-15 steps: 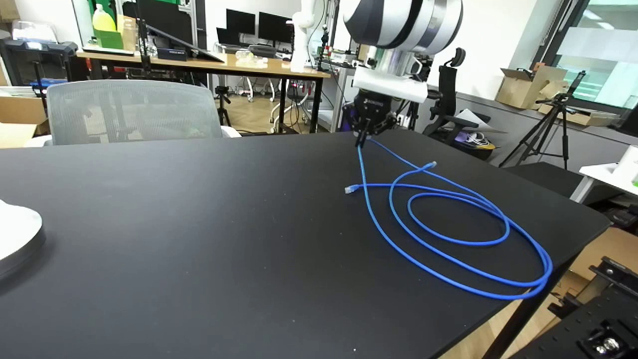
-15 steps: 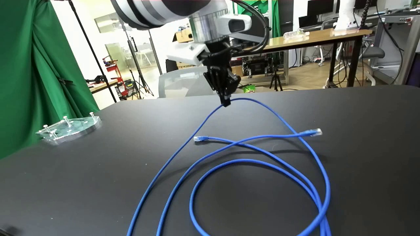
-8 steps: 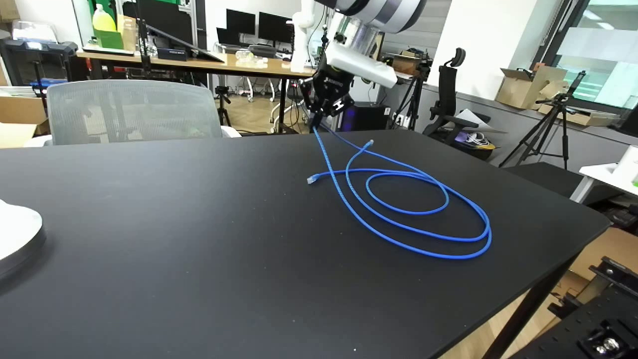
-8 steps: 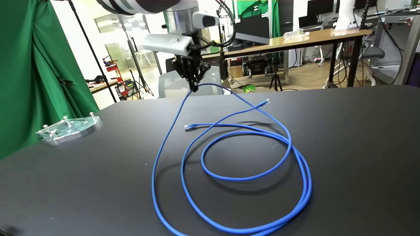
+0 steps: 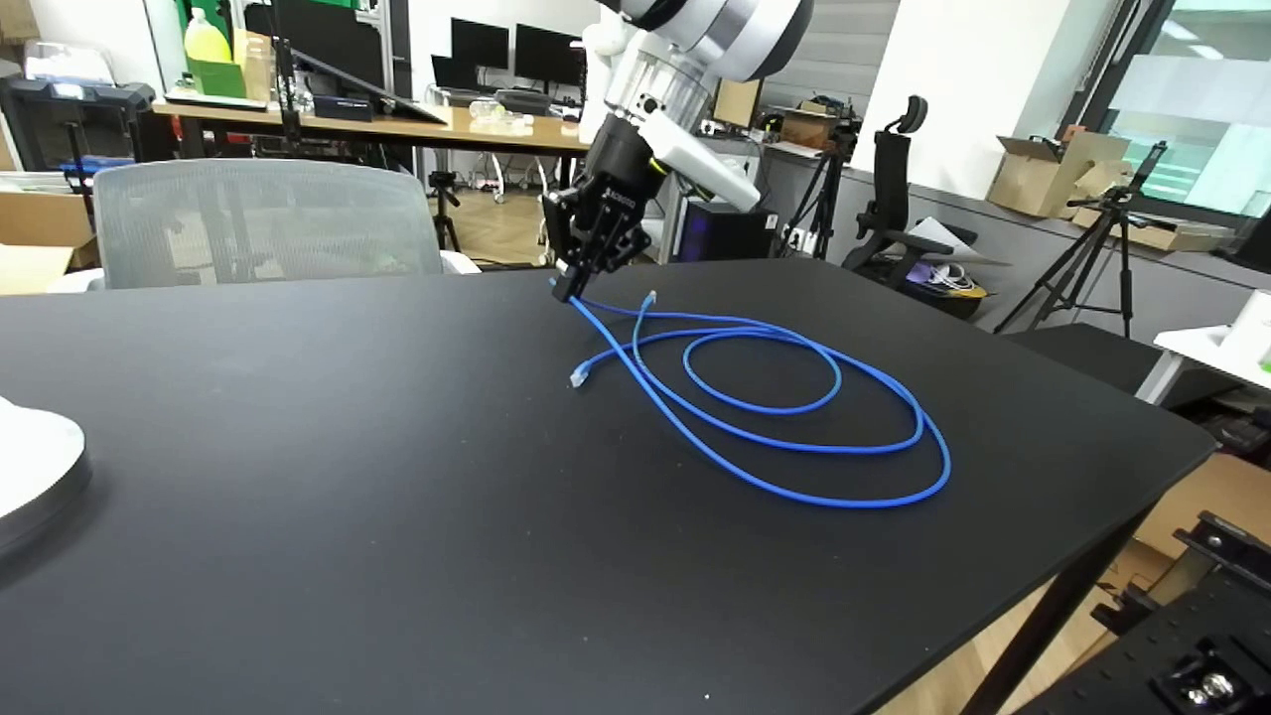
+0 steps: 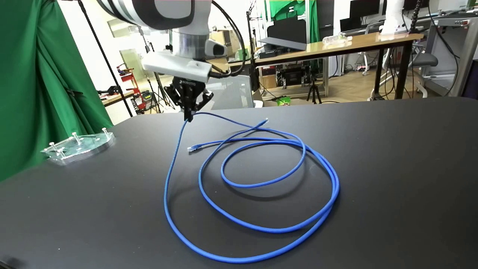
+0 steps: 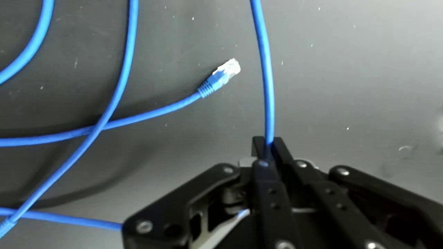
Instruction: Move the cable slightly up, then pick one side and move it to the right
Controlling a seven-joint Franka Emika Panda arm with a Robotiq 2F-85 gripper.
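Gripper (image 7: 269, 142) clamped tight on the cable (image 7: 266, 69), its fingers (image 7: 285, 155) hiding the pinched stretch. ROBOTIQ reads on its housing (image 6: 189, 86) in an exterior view. Loops of cable spread over the table (image 6: 403, 186), running off the wrist view at top and left; there one plug (image 7: 220, 76) shows whole, a second plug (image 7: 6, 226) is cut off lower left. Whether the fingers touch the table is hard to tell.
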